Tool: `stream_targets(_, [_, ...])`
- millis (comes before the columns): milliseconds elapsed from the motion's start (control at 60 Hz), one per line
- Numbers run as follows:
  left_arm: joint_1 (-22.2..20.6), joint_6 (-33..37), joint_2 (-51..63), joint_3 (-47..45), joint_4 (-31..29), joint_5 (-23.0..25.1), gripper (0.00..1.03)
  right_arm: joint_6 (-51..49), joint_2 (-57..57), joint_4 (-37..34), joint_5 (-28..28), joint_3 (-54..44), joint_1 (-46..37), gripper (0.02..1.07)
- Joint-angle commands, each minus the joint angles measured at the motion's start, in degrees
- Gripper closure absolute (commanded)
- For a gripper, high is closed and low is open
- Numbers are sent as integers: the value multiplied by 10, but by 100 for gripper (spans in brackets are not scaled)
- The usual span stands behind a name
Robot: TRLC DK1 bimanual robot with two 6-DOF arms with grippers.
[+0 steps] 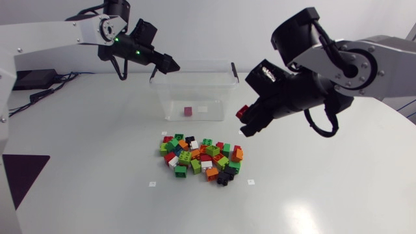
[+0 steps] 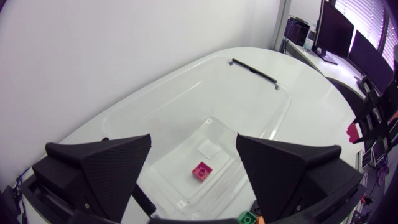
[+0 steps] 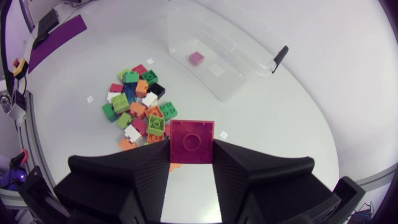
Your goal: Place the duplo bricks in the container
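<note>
A clear plastic container [image 1: 208, 91] stands behind a pile of duplo bricks [image 1: 201, 156] in several colours. One pink brick [image 1: 188, 112] lies on its floor. My left gripper [image 1: 170, 64] hovers open over the container's left rim. In the left wrist view the pink brick [image 2: 201, 170] lies in the container [image 2: 249, 93], below my left gripper [image 2: 194, 143], which holds nothing. My right gripper [image 1: 246, 120] hangs to the right of the container, shut on a magenta-red brick [image 1: 242, 112]. In the right wrist view the magenta-red brick [image 3: 191, 142] sits between the fingers, with the pile [image 3: 140, 102] and the container [image 3: 230, 56] ahead.
The container has a black clip handle [image 1: 234, 71] at its right end. Two small white markers [image 1: 152, 184] lie on the white table just in front of the pile. A dark purple mat [image 1: 23, 175] lies at the table's left edge.
</note>
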Motion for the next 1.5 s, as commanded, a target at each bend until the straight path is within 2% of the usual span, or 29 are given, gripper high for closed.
stream_targets(0, [-1, 18, -61, -35, -16, 0, 5, -6, 27, -5, -3, 34, -7, 80])
stream_targets(400, [-16, 117, -232, -262, -40, 8, 5, -6, 137, 13, -26, 173, -39, 80])
stream_targets(750, [-6, 207, -302, -438, -33, 37, 5, -6, 255, 17, -31, 305, -43, 80])
stream_targets(983, [-12, 232, -310, -504, -18, 40, 5, -6, 323, 16, -38, 395, -48, 80])
stream_targets(1383, [-20, 229, -293, -544, 37, 40, 5, -3, 460, -4, -36, 563, -58, 79])
stream_targets(1433, [-23, 226, -287, -546, 46, 40, 5, -3, 472, -6, -29, 577, -59, 66])
stream_targets(1483, [-26, 225, -280, -547, 52, 40, 5, -2, 484, -13, -24, 593, -59, 39])
